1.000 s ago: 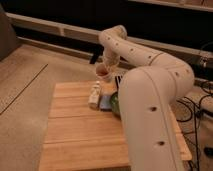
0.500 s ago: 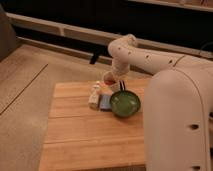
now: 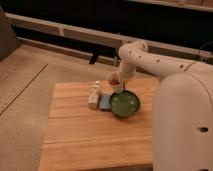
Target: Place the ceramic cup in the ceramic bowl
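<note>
- Wooden slats make up the table (image 3: 85, 135), which stands on a pale speckled floor (image 3: 25, 90) with a dark wall (image 3: 100, 15) and a light ledge behind it.
- Near the table's far edge is the cup (image 3: 115, 80), small and round. It is off-white to beige outside and reddish-brown inside.
- The cup is narrower than the bowl, and its mouth tilts slightly toward the camera.
- Closed on the cup is the gripper (image 3: 118, 83), which holds it from the right side at the tip of the arm. The fingers themselves are hard to make out against the cup.
- The cup hangs just beyond the far-left rim of the bowl (image 3: 124, 104). It is held well above the table.
- The bowl is round, shallow and wide, glossy green inside with a darker outside. It rests on the table and has nothing in it.
- Just left of the bowl lies a flat blue thing (image 3: 104, 103), touching or nearly touching the bowl's side.
- Left of that lies a small white carton (image 3: 94, 95), on its side, with a narrower top.
- The white arm (image 3: 150, 60) bends down to the cup from the right, and its large rounded lower part fills the right side of the view.
</note>
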Action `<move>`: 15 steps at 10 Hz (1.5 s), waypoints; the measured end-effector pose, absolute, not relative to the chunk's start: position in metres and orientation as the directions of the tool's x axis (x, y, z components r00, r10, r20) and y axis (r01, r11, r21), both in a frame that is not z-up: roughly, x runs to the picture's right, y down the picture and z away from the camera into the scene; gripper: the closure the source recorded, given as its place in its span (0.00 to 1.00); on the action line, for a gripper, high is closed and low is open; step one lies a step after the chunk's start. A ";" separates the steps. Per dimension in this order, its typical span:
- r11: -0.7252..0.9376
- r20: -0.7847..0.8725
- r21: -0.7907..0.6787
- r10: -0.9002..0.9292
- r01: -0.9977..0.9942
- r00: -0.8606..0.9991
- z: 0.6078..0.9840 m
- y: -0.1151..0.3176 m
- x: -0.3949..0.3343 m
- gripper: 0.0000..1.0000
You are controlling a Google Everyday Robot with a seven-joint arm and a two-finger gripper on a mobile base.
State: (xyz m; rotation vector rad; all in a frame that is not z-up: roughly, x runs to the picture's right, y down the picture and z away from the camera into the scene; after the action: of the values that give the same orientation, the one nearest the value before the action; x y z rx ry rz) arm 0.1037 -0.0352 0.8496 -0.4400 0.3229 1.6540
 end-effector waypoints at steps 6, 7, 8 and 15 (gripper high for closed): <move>-0.172 -0.490 -0.002 0.859 -0.985 -0.149 0.836 0.003 0.094 1.00; -0.201 -0.481 0.037 0.855 -0.979 -0.194 0.835 0.006 0.109 1.00; -0.224 -0.477 0.063 0.849 -0.972 -0.227 0.833 0.010 0.117 1.00; -0.277 -0.488 0.103 0.822 -0.955 -0.292 0.829 0.026 0.118 1.00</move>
State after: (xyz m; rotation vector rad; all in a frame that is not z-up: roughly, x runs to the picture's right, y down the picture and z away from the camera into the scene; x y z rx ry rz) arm 0.1182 0.0263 0.8293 -0.4053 0.4515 1.8318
